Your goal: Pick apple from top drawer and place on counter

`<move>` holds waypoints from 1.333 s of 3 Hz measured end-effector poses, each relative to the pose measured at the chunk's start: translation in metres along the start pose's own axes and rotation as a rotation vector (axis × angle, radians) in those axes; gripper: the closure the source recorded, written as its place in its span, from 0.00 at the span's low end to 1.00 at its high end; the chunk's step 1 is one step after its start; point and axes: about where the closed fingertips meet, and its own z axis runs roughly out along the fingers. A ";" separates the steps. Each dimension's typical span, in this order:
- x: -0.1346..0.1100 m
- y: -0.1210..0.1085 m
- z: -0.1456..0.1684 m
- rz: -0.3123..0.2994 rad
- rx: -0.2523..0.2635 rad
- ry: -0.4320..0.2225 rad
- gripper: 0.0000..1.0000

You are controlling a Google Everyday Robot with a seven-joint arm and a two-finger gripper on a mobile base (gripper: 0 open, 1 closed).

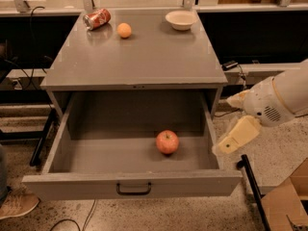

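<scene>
- Currently on my screen, top drawer [132, 189]: standing wide open below the cabinet top, black handle centred on its front panel.
- apple [167, 142]: on the drawer floor, right of centre and toward the front, touching no wall.
- gripper [227, 124]: outside the drawer's right wall, near its front corner, apart from the apple; I read the two cream fingers as spread, with nothing between them.
- counter [139, 57]: carries three items along its rear edge.
- red can [96, 19]: lying on its side, rear left.
- orange fruit [124, 30]: just beside the can.
- white bowl [181, 19]: upright, rear right.
- cardboard box [284, 201]: on the floor, lower right.
</scene>
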 end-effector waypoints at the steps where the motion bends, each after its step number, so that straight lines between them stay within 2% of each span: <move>1: -0.013 -0.011 0.000 0.014 0.044 -0.052 0.00; 2: -0.012 -0.010 0.000 0.011 0.044 -0.047 0.00; 3: -0.008 -0.018 0.014 0.015 0.068 -0.047 0.00; 4: -0.003 -0.036 0.052 -0.006 0.114 -0.043 0.00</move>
